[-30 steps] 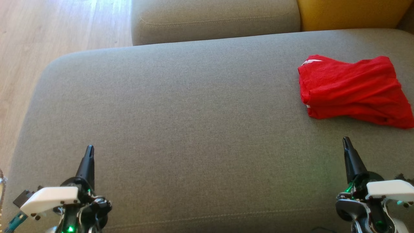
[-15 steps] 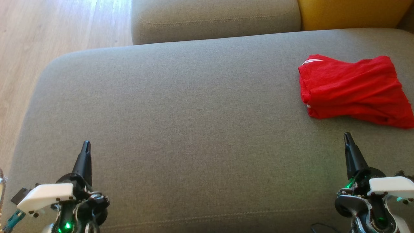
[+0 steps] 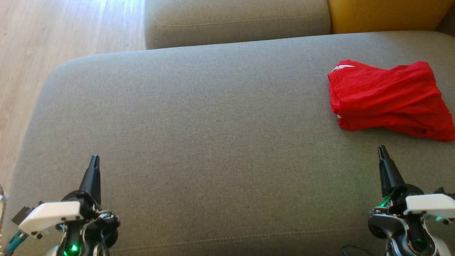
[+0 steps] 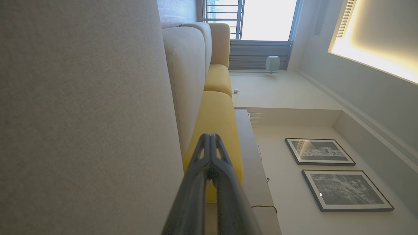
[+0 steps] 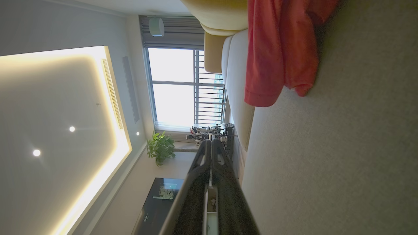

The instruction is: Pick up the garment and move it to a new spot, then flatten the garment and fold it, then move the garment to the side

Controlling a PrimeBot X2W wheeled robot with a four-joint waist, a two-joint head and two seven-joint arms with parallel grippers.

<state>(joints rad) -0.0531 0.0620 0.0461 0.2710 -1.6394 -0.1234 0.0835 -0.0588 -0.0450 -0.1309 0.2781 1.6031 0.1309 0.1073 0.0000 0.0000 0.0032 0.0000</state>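
The red garment (image 3: 387, 99) lies on the far right part of the grey sofa seat (image 3: 213, 142), bunched into a rough, creased packet with a white stripe showing at its far left corner. Its long axis runs left to right, with the right end slanting a little nearer and reaching the right edge of the head view.

The right hand (image 3: 382, 151) hovers at the near right with its fingers pressed together, holding nothing and pointing away. The garment is straight beyond it, near but not touching. The left hand (image 3: 94, 161) is at the near left, also pressed shut and empty, and is well apart from the cloth across the bare seat.

The right hand is clearly the nearer one. To reach the near edge of the garment it would probably have to spread its fingers and move forward.
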